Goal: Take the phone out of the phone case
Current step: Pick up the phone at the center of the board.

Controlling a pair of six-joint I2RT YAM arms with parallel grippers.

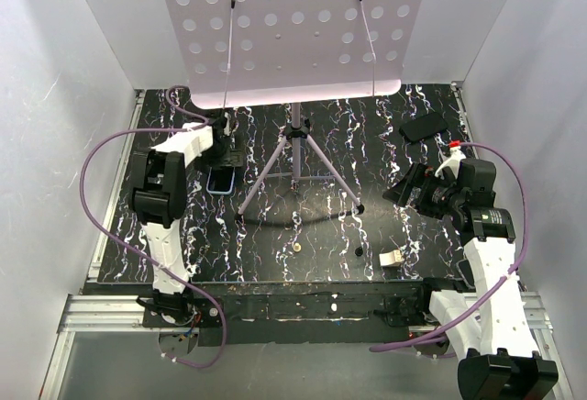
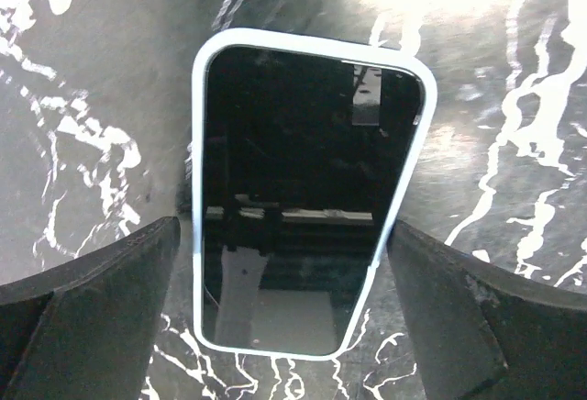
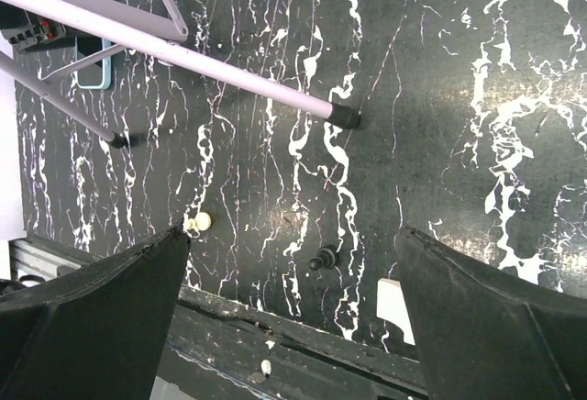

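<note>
Left claw (image 2: 284,227) is spread wide, fingers flanking the phone (image 2: 293,171). It lies screen-up, seated in the light blue phone case (image 2: 312,42), on the desk (image 2: 92,97). Right claw (image 3: 293,233) hangs released, well apart.

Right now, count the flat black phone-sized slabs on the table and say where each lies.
2. One, the black phone, sits in the light blue case below the left gripper; the other, a bare black slab, lies far right. The perforated stand shelf may hide more.
</note>
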